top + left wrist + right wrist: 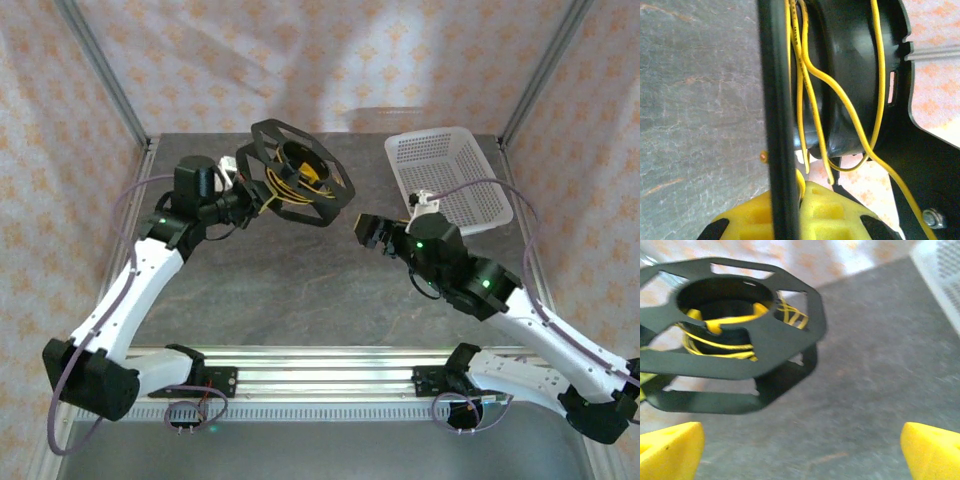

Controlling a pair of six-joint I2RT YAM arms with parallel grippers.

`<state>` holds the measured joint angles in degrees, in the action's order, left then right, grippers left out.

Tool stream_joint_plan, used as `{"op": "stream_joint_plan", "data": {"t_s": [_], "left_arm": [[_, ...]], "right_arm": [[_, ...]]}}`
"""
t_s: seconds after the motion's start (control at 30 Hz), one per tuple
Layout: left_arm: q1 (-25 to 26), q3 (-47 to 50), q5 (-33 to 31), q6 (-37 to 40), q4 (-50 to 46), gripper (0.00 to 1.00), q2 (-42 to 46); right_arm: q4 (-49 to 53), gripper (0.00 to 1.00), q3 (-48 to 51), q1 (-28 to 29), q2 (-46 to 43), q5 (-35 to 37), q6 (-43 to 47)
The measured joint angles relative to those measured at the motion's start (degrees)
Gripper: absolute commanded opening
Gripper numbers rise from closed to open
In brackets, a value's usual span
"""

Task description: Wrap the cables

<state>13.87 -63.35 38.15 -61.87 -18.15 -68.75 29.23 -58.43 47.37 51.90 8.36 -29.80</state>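
**Left claw clamped on spool; right claw wide open, empty**

Top view: black octagonal spool sits tilted over the far left-centre of the grey stone-patterned table. Its open face is turned up and toward the right arm. Its lower rim is clear of the tabletop.

Thin yellow cable lies in loose, uneven loops around the hub, between the two flanges. All of it is on the spool.

Left gripper meets the spool at its near-left edge. In the left wrist view, left gripper has its yellow pads pressed against either side of one flange rim, closed tight on it. Cable strands cross slackly over the black core. One cut end hangs free just above the pads.

Right gripper hovers mid-table, right of the spool and apart from it, aimed its way. In the right wrist view, right gripper has its yellow fingertips at opposite edges of the frame, spread fully, nothing between them. Spool is ahead, blurred, with cable visible through its cut-outs.

White perforated plastic basket stands at the far right of the table, well apart from the spool.
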Motion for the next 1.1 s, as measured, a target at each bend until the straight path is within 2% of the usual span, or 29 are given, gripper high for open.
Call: {"op": "stream_joint_plan", "data": {"t_s": [0.2, 0.33, 0.43, 0.8, 0.93, 1.1], "left_arm": [[0.0, 7.8, 0.5, -6.5, 17.3, 0.00, -9.9], [0.0, 10.8, 1.6, -11.0, 29.7, 0.00, -17.6], [0.0, 12.1, 2.0, -13.0, 35.2, 0.00, -21.5], [0.0, 16.9, 1.5, -8.0, 36.4, 0.00, -22.9], [0.0, 17.9, 0.8, -5.4, 35.3, 0.11, -22.9], [0.0, 17.9, -1.0, -1.5, 28.4, 0.26, -22.3]], "right_arm": [[6.5, 1.00, 0.0, -1.2, 4.8, 0.7, -1.2], [7.7, 1.00, 0.7, -1.2, 7.3, 0.7, -1.7], [8.1, 1.00, 1.5, -1.4, 7.8, 0.7, -2.1], [8.5, 1.00, 1.9, -3.0, 11.8, 0.7, -2.6], [8.5, 1.00, 1.9, -3.5, 13.3, 0.7, -2.6], [8.5, 1.00, 1.9, -3.5, 14.4, 0.6, -2.6]]}}
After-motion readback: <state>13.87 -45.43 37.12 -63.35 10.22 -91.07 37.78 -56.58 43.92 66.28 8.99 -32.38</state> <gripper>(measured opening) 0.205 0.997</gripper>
